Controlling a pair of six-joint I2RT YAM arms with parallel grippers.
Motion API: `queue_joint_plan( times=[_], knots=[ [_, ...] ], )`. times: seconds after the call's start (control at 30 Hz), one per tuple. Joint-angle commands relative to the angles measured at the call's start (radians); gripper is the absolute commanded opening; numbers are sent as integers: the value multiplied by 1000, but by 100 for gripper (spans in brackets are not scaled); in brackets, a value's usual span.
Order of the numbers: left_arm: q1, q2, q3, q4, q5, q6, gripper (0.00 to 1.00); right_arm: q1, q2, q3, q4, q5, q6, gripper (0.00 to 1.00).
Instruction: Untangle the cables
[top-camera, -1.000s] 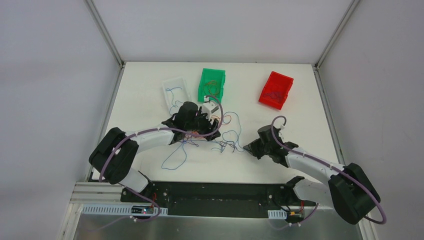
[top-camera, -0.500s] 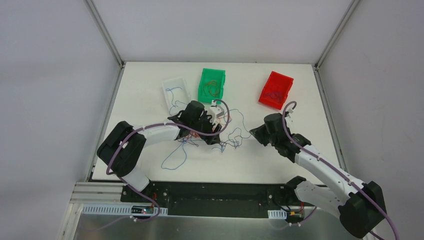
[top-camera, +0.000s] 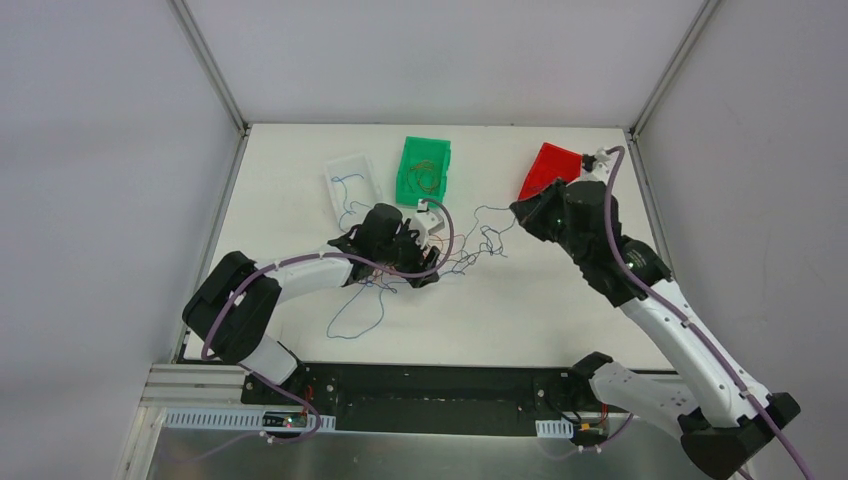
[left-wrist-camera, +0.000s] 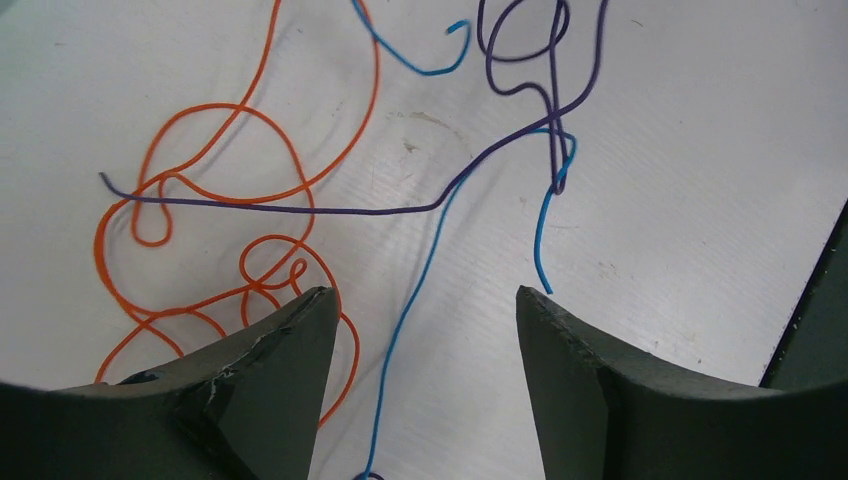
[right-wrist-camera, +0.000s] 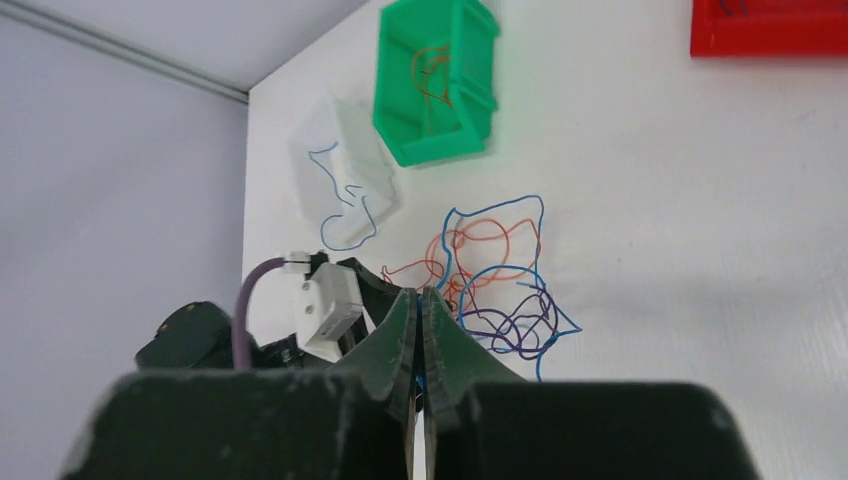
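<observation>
My left gripper (left-wrist-camera: 420, 300) stands open astride the cables (right-wrist-camera: 500, 300) at the centre of the table (top-camera: 560, 300). The right gripper (right-wrist-camera: 418, 320), closed, seems to stretch one strand toward 1 o'clock. Next, I think, the left must pin the knot.

red bin (top-camera: 548, 168): its near corner is hidden behind the right arm in the top view, and the upper edge cuts it off in the right wrist view.
red bin contents: too small to tell.
cables (left-wrist-camera: 300, 211): orange strands vanish behind the left fingers (left-wrist-camera: 270, 380); one blue strand runs off the lower edge; the upper edge cuts the purple loops.
right fingers (right-wrist-camera: 400, 340): in view from above, pointing left out past the wrist.
</observation>
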Motion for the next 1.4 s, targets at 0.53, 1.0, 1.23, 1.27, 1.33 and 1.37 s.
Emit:
queue_joint_plan(
  times=[0.53,1.0,1.23,1.27,1.33,1.37],
  knots=[
    [-9,-88,-43,90,-28,11,67,-5,74,422,-21,-52,-399,0],
    [-10,-110,-63,75,-272,25,66,-6,62,428,13,51,-408,0],
    [-9,-127,-79,92,-293,35,65,-5,77,464,-20,84,-429,0],
    [-9,-127,-81,95,-302,32,64,-5,76,470,-20,101,-436,0],
    [-9,-115,-78,93,-341,16,64,-5,78,484,-33,171,-452,0],
    [-8,-101,-71,78,-371,0,64,-7,82,497,-44,227,-458,0]
  ],
)
